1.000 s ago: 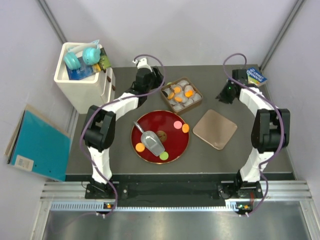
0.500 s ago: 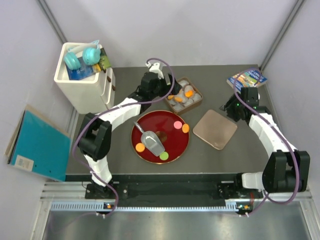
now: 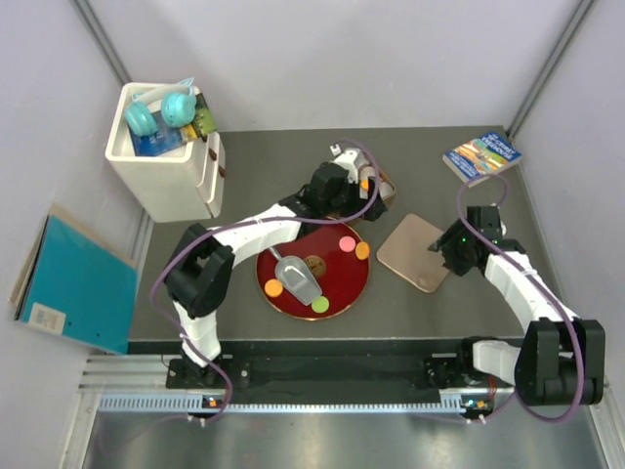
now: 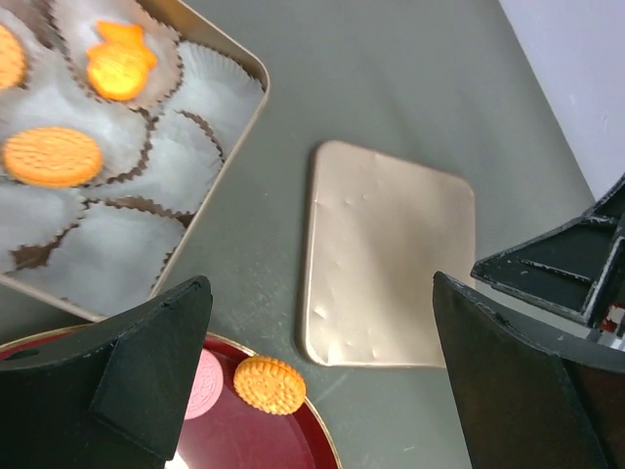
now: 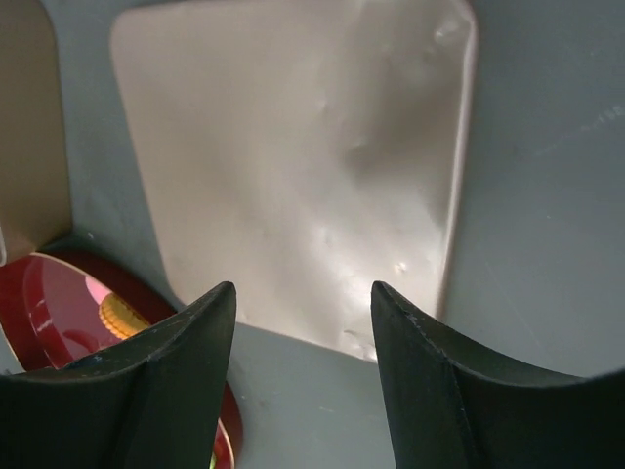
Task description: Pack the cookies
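From above, the left gripper [image 3: 354, 181] reaches beyond the red plate [image 3: 342, 278], where five cookies [image 3: 362, 250] lie loose. Its wrist camera shows the jaws wide apart, three more orange ones sitting in paper cups [image 4: 176, 166] in the tin [image 4: 252, 76]. The right gripper [image 5: 303, 293], jaws apart too, hovers over the gold lid [image 5: 293, 166].

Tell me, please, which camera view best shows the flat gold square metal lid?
Left wrist: the flat gold square metal lid appears nearly whole and close. Top external shows it small; right wrist crops its top edge.
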{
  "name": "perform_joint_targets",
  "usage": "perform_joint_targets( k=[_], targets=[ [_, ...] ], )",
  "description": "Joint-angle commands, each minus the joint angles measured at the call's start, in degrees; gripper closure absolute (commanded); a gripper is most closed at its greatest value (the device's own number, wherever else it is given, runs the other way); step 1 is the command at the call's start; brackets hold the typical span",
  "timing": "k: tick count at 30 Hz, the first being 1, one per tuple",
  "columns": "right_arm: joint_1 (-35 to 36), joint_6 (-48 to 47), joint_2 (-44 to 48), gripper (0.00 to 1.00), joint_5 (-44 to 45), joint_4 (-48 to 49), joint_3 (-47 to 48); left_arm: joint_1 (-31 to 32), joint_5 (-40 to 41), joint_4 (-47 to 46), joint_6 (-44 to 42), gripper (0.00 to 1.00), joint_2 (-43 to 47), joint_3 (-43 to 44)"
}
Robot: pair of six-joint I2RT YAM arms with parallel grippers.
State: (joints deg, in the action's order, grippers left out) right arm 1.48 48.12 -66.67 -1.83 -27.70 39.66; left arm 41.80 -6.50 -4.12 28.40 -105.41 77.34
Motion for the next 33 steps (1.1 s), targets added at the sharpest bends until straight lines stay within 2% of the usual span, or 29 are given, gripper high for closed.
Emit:
perform_joint_targets(
  k=[1, 9, 22, 26, 33],
  targets=[
    [-3.23, 1.45, 2.07, 0.42, -0.81, 0.55, -2.56, 0.38, -3.34, 1.31, -0.28, 0.01, -4.01, 3.08],
    [-5.43, 0.40, 4.71, 0.42, 0.86, -0.42, -6.43, 3.28, -3.78, 1.13, -1.07, 0.01, -9.02, 4.22],
    [-5.61, -1.09, -1.17, 0.43, 1.65, 3.44, -8.81, 5.57, -1.77, 3.94, -2.82, 0.04, -17.10, 9.93],
    [-5.61, -2.15, -4.60, 0.43, 0.69, 5.11, -8.37, 6.62, 0.08, 10.17, -4.58, 0.06, -19.83, 13.88],
    [-5.61, -2.76, -9.43, 0.49, -5.72, 10.03, -8.46, 7.59, -0.87, 12.82, -5.64, 0.17, -22.65, 16.26]
  ],
)
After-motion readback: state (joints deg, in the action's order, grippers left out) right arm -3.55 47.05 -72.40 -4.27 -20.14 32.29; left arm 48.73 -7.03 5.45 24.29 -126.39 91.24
